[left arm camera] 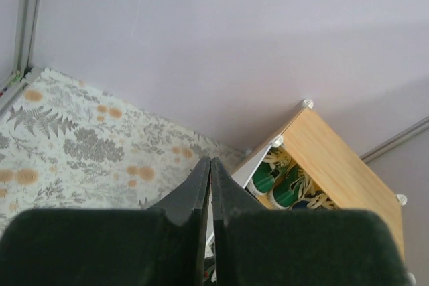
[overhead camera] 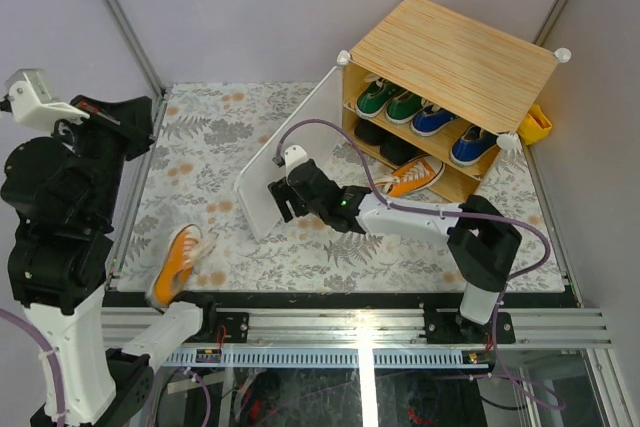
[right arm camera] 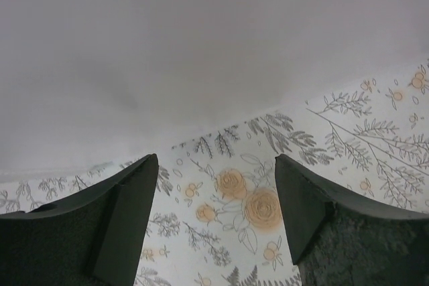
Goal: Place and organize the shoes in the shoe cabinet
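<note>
The shoe cabinet (overhead camera: pixel 455 47) stands at the back right with its white door (overhead camera: pixel 285 162) swung open to the left. Two green shoes (overhead camera: pixel 392 100) and two blue shoes (overhead camera: pixel 452 133) sit on its upper shelf, and black shoes (overhead camera: pixel 388 143) on the lower one. One orange shoe (overhead camera: pixel 412 177) lies at the lower shelf's mouth. Another orange shoe (overhead camera: pixel 175 262) lies on the mat at the near left. My right gripper (overhead camera: pixel 283 197) is open and empty, close to the door's face, over the mat (right arm camera: pixel 255 205). My left gripper (left arm camera: pixel 210 162) is shut and empty, raised at the far left, looking toward the green shoes (left arm camera: pixel 278 182).
A floral mat (overhead camera: pixel 210 147) covers the table. A yellow object (overhead camera: pixel 535 125) sits behind the cabinet's right side. Grey walls enclose the back and sides. The metal rail (overhead camera: pixel 360 327) with the arm bases runs along the near edge.
</note>
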Available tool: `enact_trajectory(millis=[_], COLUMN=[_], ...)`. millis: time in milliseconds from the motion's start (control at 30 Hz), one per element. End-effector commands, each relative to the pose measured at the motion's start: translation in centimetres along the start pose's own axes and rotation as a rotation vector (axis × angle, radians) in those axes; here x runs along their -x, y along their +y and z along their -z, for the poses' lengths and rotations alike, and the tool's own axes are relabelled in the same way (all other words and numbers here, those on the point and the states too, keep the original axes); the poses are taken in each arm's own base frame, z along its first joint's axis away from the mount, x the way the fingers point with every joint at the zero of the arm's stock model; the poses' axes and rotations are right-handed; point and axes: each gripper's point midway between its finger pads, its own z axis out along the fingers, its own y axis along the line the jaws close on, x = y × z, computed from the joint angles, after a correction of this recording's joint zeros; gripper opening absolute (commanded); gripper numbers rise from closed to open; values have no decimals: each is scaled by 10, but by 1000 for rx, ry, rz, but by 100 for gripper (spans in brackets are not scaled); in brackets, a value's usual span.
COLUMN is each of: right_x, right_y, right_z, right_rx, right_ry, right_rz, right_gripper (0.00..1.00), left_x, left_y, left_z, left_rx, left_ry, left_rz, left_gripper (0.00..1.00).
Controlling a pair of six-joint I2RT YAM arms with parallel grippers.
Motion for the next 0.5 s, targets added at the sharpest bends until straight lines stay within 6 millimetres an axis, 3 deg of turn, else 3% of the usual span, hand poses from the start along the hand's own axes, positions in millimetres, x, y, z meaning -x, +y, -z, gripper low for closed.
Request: enact_trajectory(millis=[0,100,133,200,233,300,367,467], right_x=[49,40,35,25,20,11,0,0], right_y=[1,1,1,1,2,1,-1,-3], right_z=[-5,2,5,11,13,19,21,33], right_rx=[-18,-1,8,23,32,44,43,55], right_ry=[-122,-111,-94,-65,-53,-32,-7,-25], right_rz=[-41,-39,-36,-36,-38,-39,-35,-45], right_gripper=[77,79,79,80,81,83,84,86], left_x=[-3,-44,-66,-95,-106,-124,-140,-163], left_y=[1,11,20,29,33,41,52,72], left_z=[-7,-20,-27,-32,-34,-36,-38,-41], left_rx=[12,20,34,36,36,45,78,138], left_ry=[30,151,206,261,283,323,357,402], left_rz=[-57,-79,-75,-60,-53,-52,-61,-82], left_gripper=[0,0,1,26,32,34,44,60])
